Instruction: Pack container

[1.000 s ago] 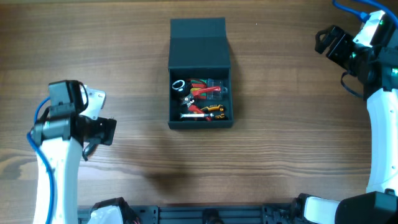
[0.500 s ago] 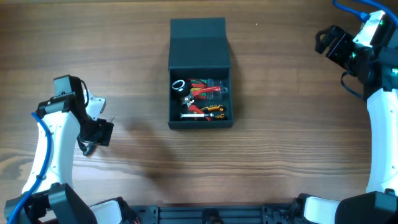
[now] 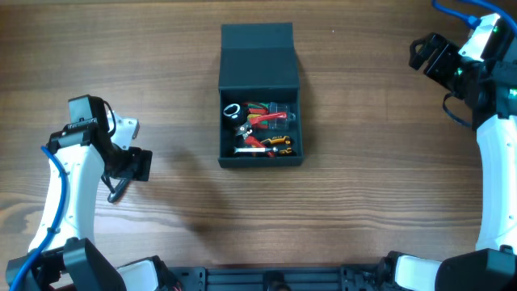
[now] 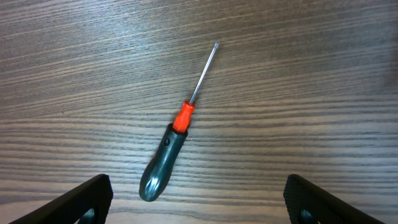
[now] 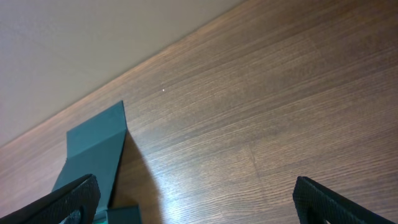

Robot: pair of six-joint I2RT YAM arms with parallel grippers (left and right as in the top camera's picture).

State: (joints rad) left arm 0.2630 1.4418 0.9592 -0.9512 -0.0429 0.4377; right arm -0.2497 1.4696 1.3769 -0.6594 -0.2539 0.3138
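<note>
My left arm has re-posed over the last second. In the overhead view its white forearm used to run straight up the left edge; now the elbow is bowed outward. The wrist has dipped and come back a touch up and to the right, ending at middle left of the frame, well apart from the container point(image 3: 260, 160). The left fingers point(image 4: 81, 202) are spread wide with nothing between them, showing only at the bottom corners of the wrist view. Between and above them a screwdriver point(image 4: 163, 163) lies flat on the desk point(image 3: 363, 202), its dark handle toward lower left and its thin shaft pointing to upper right. I read that as the wrist being lined up over a tool that is not yet packed, so the grasp hasn't started. Nothing else differs: the container sits at centre frame, its lid point(image 3: 258, 61) folded back toward the top, and the tools point(image 3: 262, 121) inside lie as before. The right fingers point(image 5: 62, 199) remain parked at upper right, fully spread and empty.
</note>
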